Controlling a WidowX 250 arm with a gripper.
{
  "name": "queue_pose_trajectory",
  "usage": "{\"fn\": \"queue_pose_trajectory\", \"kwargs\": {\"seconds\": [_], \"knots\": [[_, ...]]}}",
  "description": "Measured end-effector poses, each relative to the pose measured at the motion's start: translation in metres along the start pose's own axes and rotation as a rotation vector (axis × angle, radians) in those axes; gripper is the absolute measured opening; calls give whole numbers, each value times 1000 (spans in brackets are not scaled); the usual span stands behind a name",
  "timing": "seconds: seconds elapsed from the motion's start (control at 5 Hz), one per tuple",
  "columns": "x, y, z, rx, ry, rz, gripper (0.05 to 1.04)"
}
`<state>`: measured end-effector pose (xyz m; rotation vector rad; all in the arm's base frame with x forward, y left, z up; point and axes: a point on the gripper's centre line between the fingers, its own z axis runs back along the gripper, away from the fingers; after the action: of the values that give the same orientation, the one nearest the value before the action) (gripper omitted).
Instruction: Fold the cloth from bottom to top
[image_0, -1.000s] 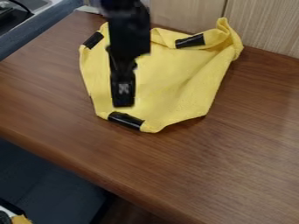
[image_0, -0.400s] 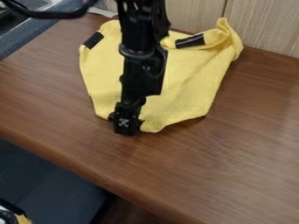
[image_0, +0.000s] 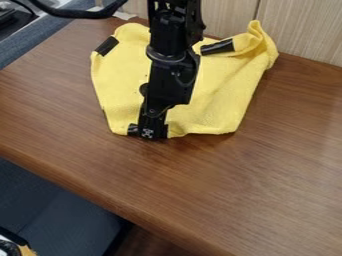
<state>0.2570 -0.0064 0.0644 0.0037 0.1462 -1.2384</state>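
Note:
My gripper (image_0: 151, 134) is at the cloth's bottom edge, shut on the cloth at its black strip. The yellow cloth (image_0: 220, 95) lies spread on the wooden table, with its upper right corner bunched up. Black strips mark its upper left, upper right and bottom edges; the bottom strip (image_0: 133, 130) peeks out left of the gripper. The arm hangs down over the cloth's middle and hides part of it.
The brown wooden table (image_0: 254, 185) carries the cloth near its back edge. Behind it stands a light wood panel (image_0: 300, 30). A dark appliance (image_0: 13, 20) is at the upper left. The table's front edge runs diagonally across the lower left.
The gripper came down onto the cloth's bottom edge, then shifted slightly up and right. The bottom edge has moved up with it, and its lower point is drawn in.

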Motion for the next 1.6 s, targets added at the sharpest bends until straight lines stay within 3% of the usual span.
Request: {"fn": "queue_pose_trajectory", "kwargs": {"seconds": [0.2, 0.4, 0.8, 1.0, 1.2, 1.6], "knots": [[-3, 0, -1, -7, -19, 12, 95], [-8, -1, 3, -9, -51, 25, 69], [-20, -9, 34, 15, -98, 53, 68], [-11, 2, 56, 40, -152, 59, 68], [0, 27, 72, 53, -182, 80, 68], [37, 91, 53, 0, -162, 95, 68]]}}
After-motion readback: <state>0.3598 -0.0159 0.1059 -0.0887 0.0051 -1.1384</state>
